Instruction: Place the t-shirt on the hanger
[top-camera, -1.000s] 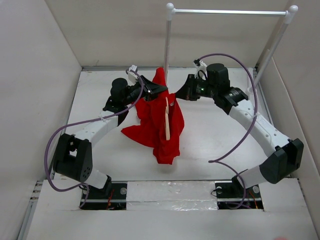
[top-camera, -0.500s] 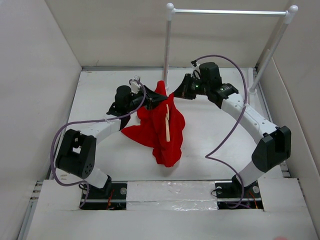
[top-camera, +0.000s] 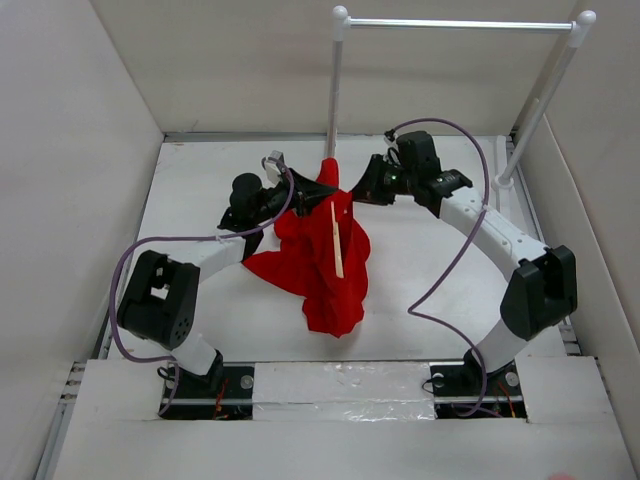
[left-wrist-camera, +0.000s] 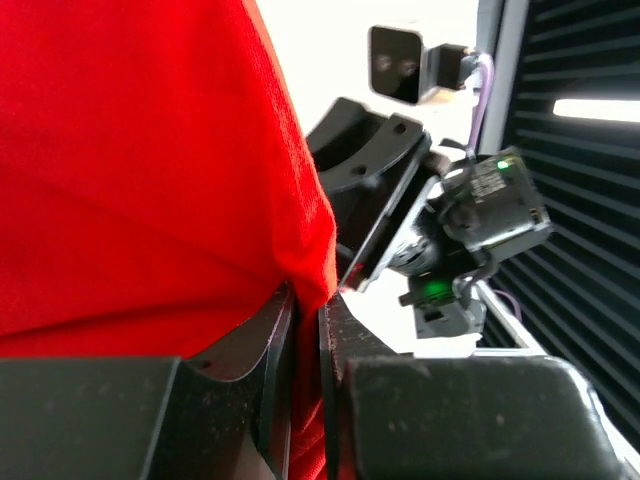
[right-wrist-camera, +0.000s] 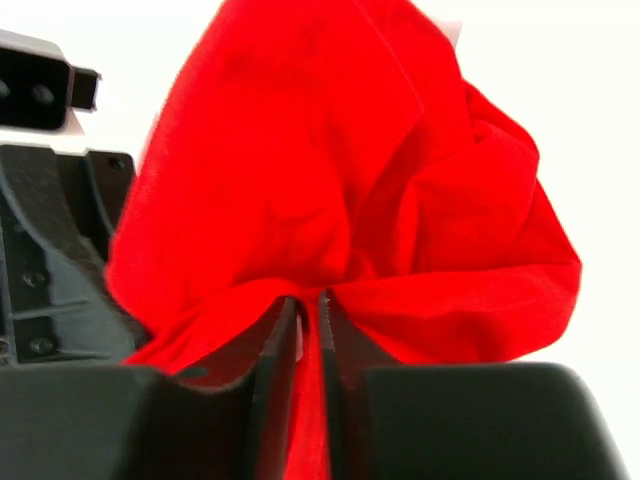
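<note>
The red t-shirt hangs bunched in the middle of the table, its lower part resting on the surface. The pale wooden hanger lies along its front, nearly upright. My left gripper is shut on the t-shirt's upper left edge; the left wrist view shows cloth pinched between its jaws. My right gripper is shut on the upper right edge; the right wrist view shows red cloth clamped between its jaws. Both grippers are close together near the top of the t-shirt.
A white metal rail on two posts stands at the back, its left post right behind the t-shirt. White walls enclose the table on the left, back and right. Purple cables loop from both arms.
Both grippers have moved lower, still holding the t-shirt. The t-shirt's top has sunk slightly.
</note>
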